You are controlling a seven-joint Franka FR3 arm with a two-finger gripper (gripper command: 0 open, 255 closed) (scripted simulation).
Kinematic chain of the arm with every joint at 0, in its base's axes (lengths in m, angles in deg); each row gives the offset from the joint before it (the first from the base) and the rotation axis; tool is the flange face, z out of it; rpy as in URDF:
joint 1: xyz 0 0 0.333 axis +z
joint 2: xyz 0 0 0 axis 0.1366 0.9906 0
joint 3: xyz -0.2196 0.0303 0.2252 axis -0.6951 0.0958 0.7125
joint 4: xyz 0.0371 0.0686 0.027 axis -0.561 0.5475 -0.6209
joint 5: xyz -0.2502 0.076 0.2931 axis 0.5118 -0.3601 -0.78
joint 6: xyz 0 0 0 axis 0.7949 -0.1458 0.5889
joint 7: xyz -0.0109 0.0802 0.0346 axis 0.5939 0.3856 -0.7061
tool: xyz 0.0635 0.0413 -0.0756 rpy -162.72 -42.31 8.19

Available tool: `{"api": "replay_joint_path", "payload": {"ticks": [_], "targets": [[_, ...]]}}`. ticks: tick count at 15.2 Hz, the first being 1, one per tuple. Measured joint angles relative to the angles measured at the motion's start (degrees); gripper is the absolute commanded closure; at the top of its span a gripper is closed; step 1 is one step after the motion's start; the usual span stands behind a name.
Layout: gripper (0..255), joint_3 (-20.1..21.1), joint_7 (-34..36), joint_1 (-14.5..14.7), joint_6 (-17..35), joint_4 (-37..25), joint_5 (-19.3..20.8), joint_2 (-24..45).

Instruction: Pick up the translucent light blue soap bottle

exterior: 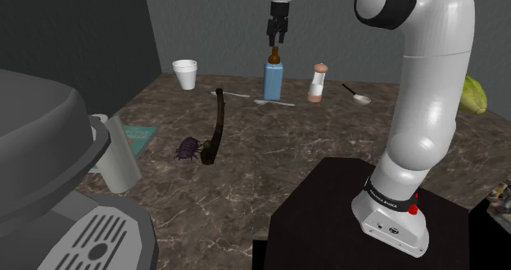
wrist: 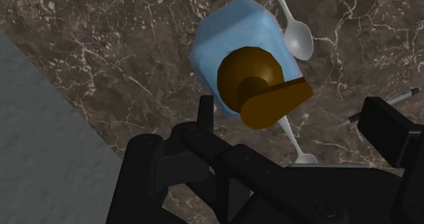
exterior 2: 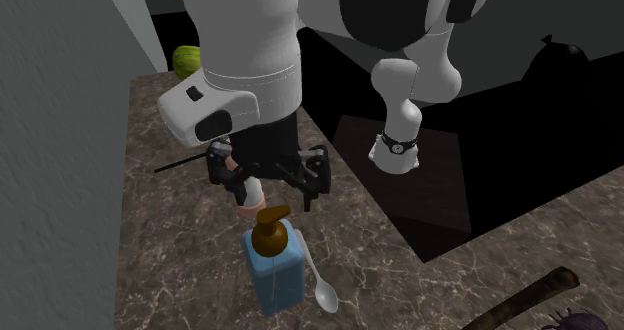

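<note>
The black gripper hangs with fingers spread directly above the brown pump of the translucent light blue soap bottle, apparently without touching it. The bottle stands upright on the dark marble counter. In the shoulder view, a white spoon lies just beside it at 6 o'clock and a white cup stands at 9 o'clock.

Shoulder view, right edge: a yellow-green rounded object sits half hidden behind the white robot arm. Second exterior view, lower right corner: a dark brown stick and a purple spiny shape are cut off.
</note>
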Motion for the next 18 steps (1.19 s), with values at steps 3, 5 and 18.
{"api": "replay_joint_path", "payload": {"ticks": [3, 5, 18], "targets": [[0, 0.0, -0.3, 0.0, 2.0, 2.0, 0.0, 0.0], [0, 0.1, -0.2, 0.2, 3.4, 3.6, 0.0, -0.2], [255, 0.0, -0.4, 0.2, 5.7, 6.1, 0.1, -0.6]]}}
